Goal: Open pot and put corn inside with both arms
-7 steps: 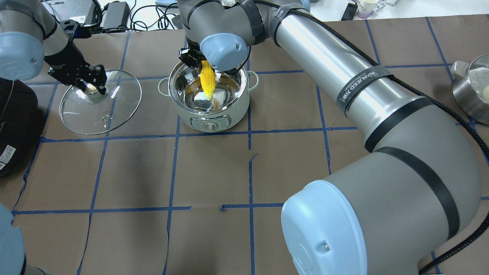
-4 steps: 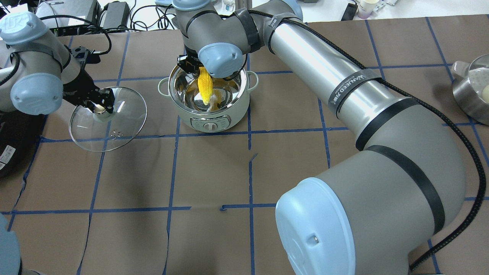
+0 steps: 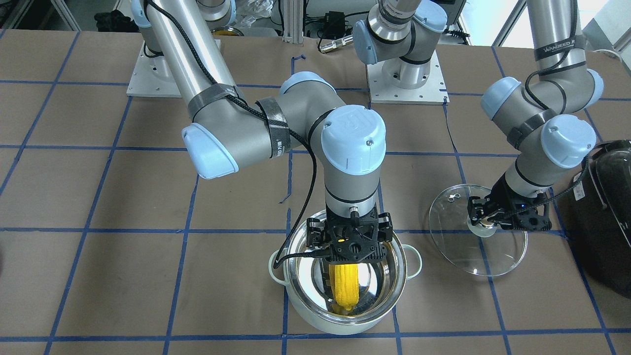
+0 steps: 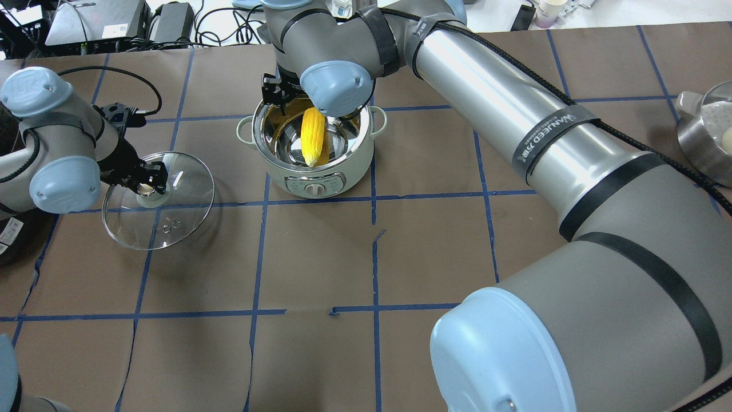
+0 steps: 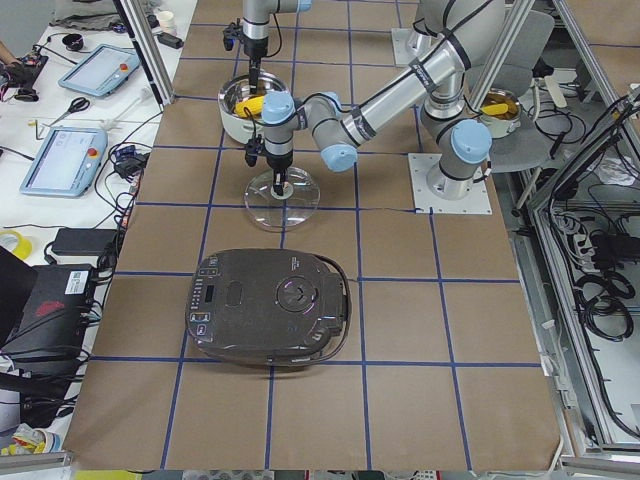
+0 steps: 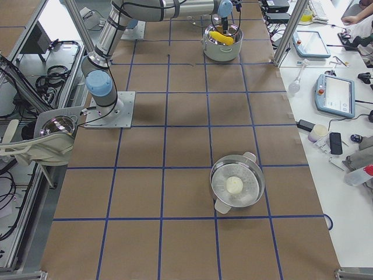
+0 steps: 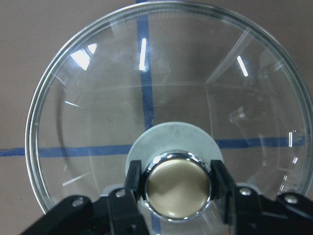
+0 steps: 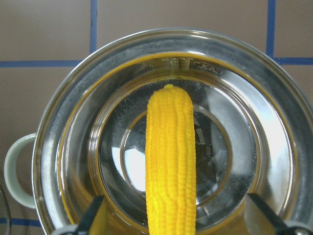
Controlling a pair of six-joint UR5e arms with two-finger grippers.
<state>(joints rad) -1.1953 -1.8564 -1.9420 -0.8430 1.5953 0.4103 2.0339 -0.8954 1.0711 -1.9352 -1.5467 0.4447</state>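
Note:
The pot (image 4: 343, 171) stands open at the table's far middle, and it also shows in the front view (image 3: 345, 328) and the right wrist view (image 8: 63, 147). The yellow corn (image 4: 313, 136) lies tilted inside it, one end on the steel bottom (image 3: 345, 288) (image 8: 171, 161). My right gripper (image 3: 347, 268) hangs over the pot's far rim with its jaws wide apart on either side of the corn (image 8: 176, 220), not touching it. My left gripper (image 4: 146, 182) is shut on the brassy knob (image 7: 178, 183) of the glass lid (image 4: 171, 223), which is low over the table left of the pot (image 3: 473, 256).
A large black glossy appliance (image 5: 270, 305) sits on the robot's left, close to the lid (image 3: 606, 217). A steel pot with a white ball in it (image 4: 709, 137) stands at the far right (image 6: 236, 186). Blue tape lines grid the brown table.
My right gripper has lowered the corn into the pot and its jaws now stand apart from it. My left arm has carried the lid nearer and lower.

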